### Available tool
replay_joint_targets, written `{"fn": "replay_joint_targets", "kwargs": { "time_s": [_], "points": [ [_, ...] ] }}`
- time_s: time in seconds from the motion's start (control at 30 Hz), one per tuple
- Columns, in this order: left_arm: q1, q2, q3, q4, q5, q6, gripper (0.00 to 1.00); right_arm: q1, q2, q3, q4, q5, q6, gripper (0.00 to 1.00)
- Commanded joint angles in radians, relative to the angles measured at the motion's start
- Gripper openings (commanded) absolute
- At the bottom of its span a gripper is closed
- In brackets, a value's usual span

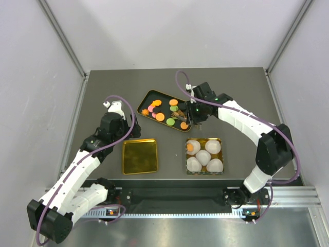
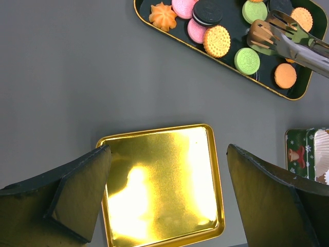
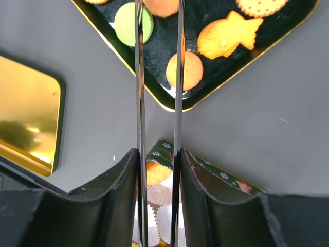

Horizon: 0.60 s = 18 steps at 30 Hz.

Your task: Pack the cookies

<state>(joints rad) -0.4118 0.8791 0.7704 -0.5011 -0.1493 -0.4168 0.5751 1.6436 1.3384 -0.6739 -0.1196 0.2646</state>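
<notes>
The cookies (image 1: 165,109) lie in a black rectangular tray (image 1: 145,98) behind the middle: orange, green, pink and black pieces (image 2: 216,41). My right gripper (image 1: 198,116) (image 3: 158,154) is shut on a pair of metal tongs (image 3: 138,92), which reach out over that tray (image 2: 288,38). An orange cookie (image 3: 162,5) shows between the tong tips at the frame's top edge; whether it is pinched I cannot tell. A green tin (image 1: 219,141) holds white paper cups, one with an orange cookie (image 1: 193,147). My left gripper (image 1: 115,128) (image 2: 168,149) hangs open above a gold lid (image 2: 159,190).
The gold lid (image 1: 140,156) and the tin sit side by side near the table's front edge. White walls enclose the table on three sides. A fish-shaped orange cookie (image 3: 229,35) and a round one (image 3: 184,70) lie near the tray's near corner.
</notes>
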Motion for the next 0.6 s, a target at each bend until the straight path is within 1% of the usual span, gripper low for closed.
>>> {"fn": "replay_joint_targets", "kwargs": {
  "time_s": [0.0,0.17,0.3,0.47,0.57],
  "points": [
    [0.004,-0.022,0.027,0.019,-0.001,0.007,0.99,0.011,-0.071,0.07,0.005,0.035,-0.005,0.29],
    [0.004,-0.026,0.027,0.018,0.001,0.007,0.99,0.009,-0.128,0.114,-0.042,0.055,-0.01,0.29],
    [0.004,-0.023,0.026,0.022,0.005,0.007,0.99,0.008,-0.204,0.116,-0.075,0.058,-0.002,0.29],
    [0.004,-0.02,0.027,0.022,0.017,0.007,0.99,0.008,-0.321,0.068,-0.144,0.08,0.016,0.29],
    [0.004,-0.026,0.027,0.026,0.022,0.009,0.99,0.008,-0.436,-0.001,-0.213,0.1,0.042,0.29]
  ]
}}
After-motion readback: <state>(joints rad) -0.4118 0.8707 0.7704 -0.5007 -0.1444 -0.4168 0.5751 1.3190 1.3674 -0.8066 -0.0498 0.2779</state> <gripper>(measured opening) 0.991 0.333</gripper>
